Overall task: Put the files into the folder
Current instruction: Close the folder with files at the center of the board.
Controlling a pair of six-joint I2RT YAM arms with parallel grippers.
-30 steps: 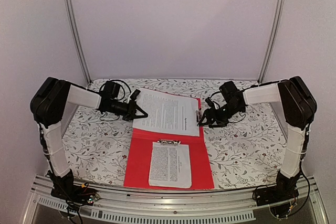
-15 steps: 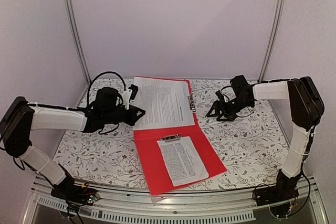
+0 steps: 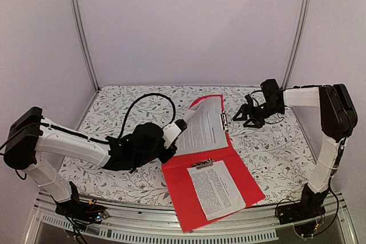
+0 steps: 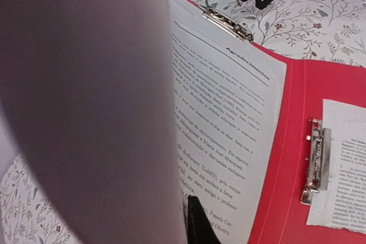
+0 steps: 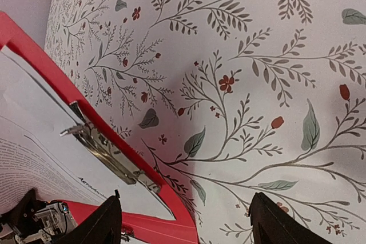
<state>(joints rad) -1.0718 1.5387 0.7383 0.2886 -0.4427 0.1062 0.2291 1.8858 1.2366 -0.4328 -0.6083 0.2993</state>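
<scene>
Floral table (image 3: 280, 152), left claw (image 3: 178, 125) pinching files (image 3: 209, 132) at edge, folder (image 3: 178, 190) flap raised, right claw (image 3: 245, 117) wide, apart.

The folder (image 4: 291, 112) is smooth red plastic with a shiny metal clip (image 4: 316, 161); the files (image 4: 223, 141) are matt paper.

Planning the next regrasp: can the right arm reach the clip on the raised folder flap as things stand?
Probably yes: the right gripper sits open beside that clip, with bare table between them and nothing blocking.

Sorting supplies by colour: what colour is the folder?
The folder is red; the top external view shows it best.
</scene>
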